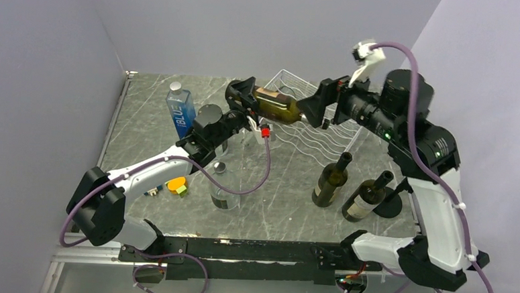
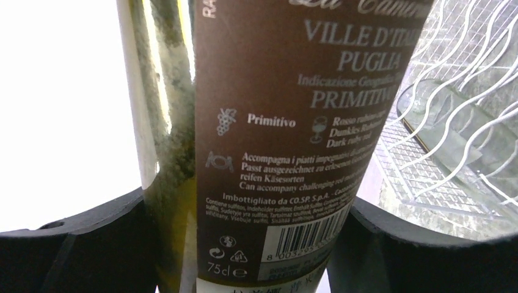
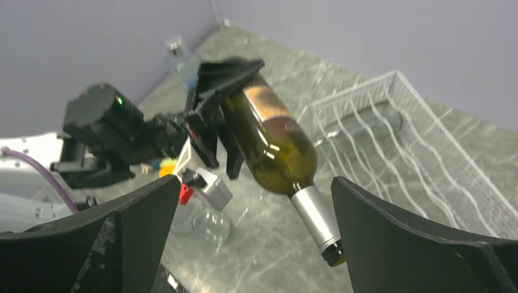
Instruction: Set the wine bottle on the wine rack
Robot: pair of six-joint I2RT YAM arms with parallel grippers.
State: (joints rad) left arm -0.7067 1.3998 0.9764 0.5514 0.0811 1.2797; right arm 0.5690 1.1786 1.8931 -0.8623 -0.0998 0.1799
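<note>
My left gripper [image 1: 241, 95] is shut on a green wine bottle [image 1: 279, 106] with a brown label and holds it level in the air, over the left edge of the white wire wine rack [image 1: 325, 133]. In the left wrist view the bottle [image 2: 275, 140] fills the gap between my fingers, with the rack [image 2: 455, 122] to its right. My right gripper [image 1: 316, 109] is open at the bottle's neck. In the right wrist view the silver-capped neck [image 3: 314, 223] lies between my open fingers [image 3: 391, 244], close to the right one, and the rack [image 3: 397, 134] lies behind.
Two more dark wine bottles [image 1: 331, 180] [image 1: 367, 196] stand right of centre, near a black round base [image 1: 390, 204]. A blue water bottle [image 1: 178, 112] stands at the back left. A clear glass bottle [image 1: 221, 188] and small coloured toys [image 1: 177, 184] sit near the left arm.
</note>
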